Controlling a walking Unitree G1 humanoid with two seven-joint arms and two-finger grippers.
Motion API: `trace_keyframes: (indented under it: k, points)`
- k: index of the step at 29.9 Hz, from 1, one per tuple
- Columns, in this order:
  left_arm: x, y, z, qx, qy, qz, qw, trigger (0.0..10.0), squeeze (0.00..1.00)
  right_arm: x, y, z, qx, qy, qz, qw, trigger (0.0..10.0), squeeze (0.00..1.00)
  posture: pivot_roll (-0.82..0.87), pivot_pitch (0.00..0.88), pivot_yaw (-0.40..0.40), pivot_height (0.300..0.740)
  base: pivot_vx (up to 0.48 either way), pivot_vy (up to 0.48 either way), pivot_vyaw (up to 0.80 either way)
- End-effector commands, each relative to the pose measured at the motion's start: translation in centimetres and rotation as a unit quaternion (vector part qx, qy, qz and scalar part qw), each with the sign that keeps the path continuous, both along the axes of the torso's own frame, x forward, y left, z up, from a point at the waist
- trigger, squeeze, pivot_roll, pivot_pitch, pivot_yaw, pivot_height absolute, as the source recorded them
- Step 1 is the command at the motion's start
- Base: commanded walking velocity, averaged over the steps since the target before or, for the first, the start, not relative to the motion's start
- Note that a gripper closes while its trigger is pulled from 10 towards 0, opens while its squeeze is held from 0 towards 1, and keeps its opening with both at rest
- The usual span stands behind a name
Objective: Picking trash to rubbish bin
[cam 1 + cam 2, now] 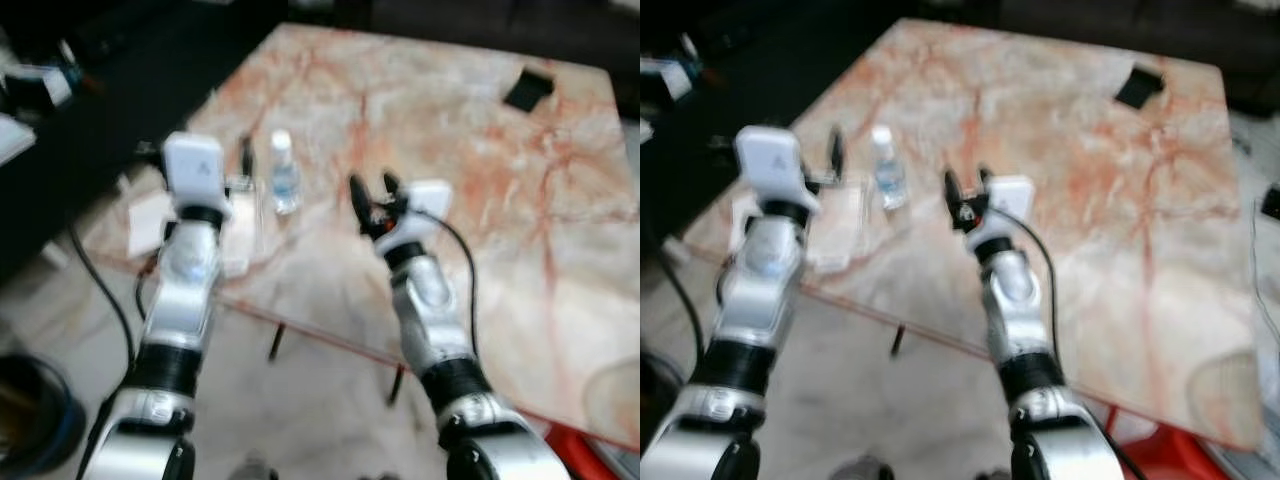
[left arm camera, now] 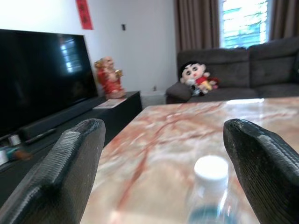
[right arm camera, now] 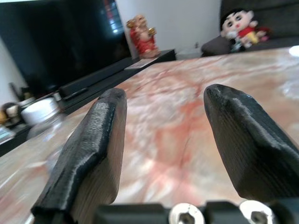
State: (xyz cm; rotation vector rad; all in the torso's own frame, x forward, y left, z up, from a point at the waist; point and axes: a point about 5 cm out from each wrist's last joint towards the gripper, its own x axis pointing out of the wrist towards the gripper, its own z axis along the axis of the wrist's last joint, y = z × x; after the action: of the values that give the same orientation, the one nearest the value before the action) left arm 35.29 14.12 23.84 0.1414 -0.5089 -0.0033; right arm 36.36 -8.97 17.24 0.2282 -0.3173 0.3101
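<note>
A clear plastic bottle (image 1: 284, 172) with a white cap and blue label stands upright on the pink marble table (image 1: 470, 170), near its left side. My left gripper (image 2: 164, 128) is open above the table just short of the bottle (image 2: 211, 186), which sits ahead between the fingers and nearer one of them. One left finger (image 1: 246, 155) shows beside the white wrist box. To the right of the bottle, my right gripper (image 1: 373, 188) hovers low over the table, open and holding nothing. The bottle (image 3: 44, 116) appears blurred off to its side.
A clear plastic wrapper (image 1: 240, 225) and white paper (image 1: 150, 220) lie at the table's near left edge. A black object (image 1: 528, 88) sits at the far right. A dark bin with a blue rim (image 1: 30, 420) stands on the floor at lower left. A TV (image 2: 42, 79) and sofa (image 2: 243, 70) lie beyond.
</note>
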Motion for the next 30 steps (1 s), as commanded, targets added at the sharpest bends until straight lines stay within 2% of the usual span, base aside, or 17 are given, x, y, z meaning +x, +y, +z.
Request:
trace_keyframes:
  k: [1,10,16,22,30]
  points:
    - [-0.1,0.8,0.5,0.002,-0.008,0.012,1.0,10.0,0.0,-0.1,1.2,0.5,0.005,-0.005,0.017,1.0,10.0,0.0,0.14,0.179,-0.021,0.74,0.48,0.0,0.0]
    - [-0.3,0.6,0.7,-0.003,-0.016,0.005,1.0,10.0,0.0,0.0,1.1,0.5,0.005,-0.006,0.018,1.0,10.0,0.0,0.14,0.179,-0.022,0.74,0.435,0.0,0.0]
    - [-0.9,0.3,1.2,-0.002,-0.034,-0.01,0.999,10.0,0.0,-0.1,1.1,0.6,0.007,-0.007,0.018,1.0,10.0,0.0,0.14,0.18,-0.021,0.74,0.0,0.0,0.0]
    - [-1.7,0.1,2.7,-0.005,-0.055,-0.02,0.998,10.0,0.0,-0.1,1.1,0.6,0.009,-0.008,0.018,1.0,10.0,0.0,0.14,0.182,-0.02,0.74,0.0,0.0,0.0]
    - [-2.0,-0.5,4.1,-0.004,-0.051,-0.045,0.998,10.0,0.0,-0.2,1.1,0.5,0.011,-0.007,0.018,1.0,10.0,0.0,0.14,0.184,-0.018,0.74,0.0,0.0,0.0]
